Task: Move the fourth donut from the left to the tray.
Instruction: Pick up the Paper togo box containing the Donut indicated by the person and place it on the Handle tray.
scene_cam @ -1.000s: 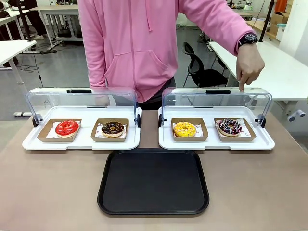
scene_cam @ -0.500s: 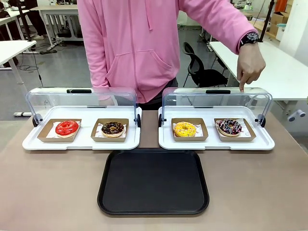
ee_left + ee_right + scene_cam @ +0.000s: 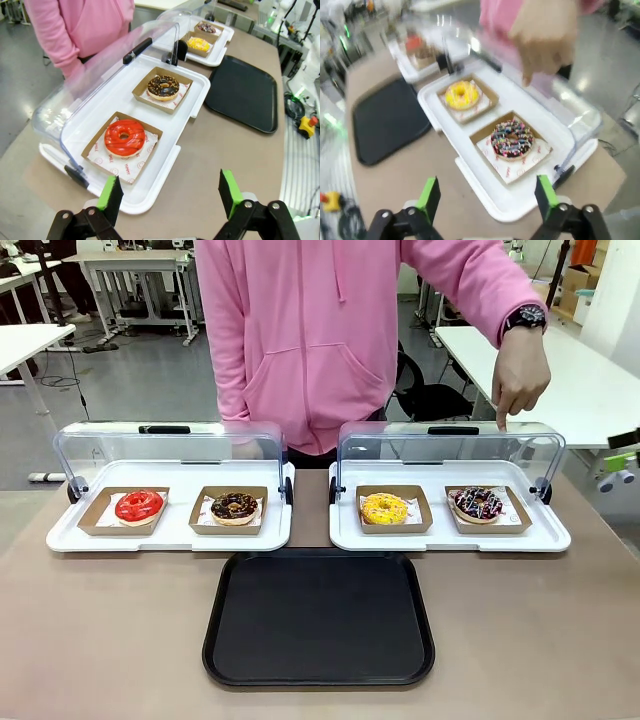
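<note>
Right wrist view: the fourth donut [image 3: 512,139] lies just ahead of the right gripper [image 3: 487,195], slightly right of its midline, sitting in a brown cardboard holder [image 3: 538,152].
Right gripper: jaws spread wide with the green pads well apart and nothing between them; it hangs above the table, short of the white tray's near rim.
White tray [image 3: 470,172]: it carries the holder, and the yellow donut [image 3: 461,95] lies farther ahead and to the left.
Clear lid [image 3: 580,122]: swung back on the side away from the gripper.
Person's hand [image 3: 542,35]: beyond and above the donut, one finger pointing down toward it; the front view puts the fingertip at the lid's top.
Black tray [image 3: 387,120]: ahead and left of the right gripper, apart from the donut.
Left gripper [image 3: 170,190]: wide open and holding nothing; the red donut [image 3: 124,137] lies just ahead of it, and the crumbed chocolate donut [image 3: 163,86] beyond that.
</note>
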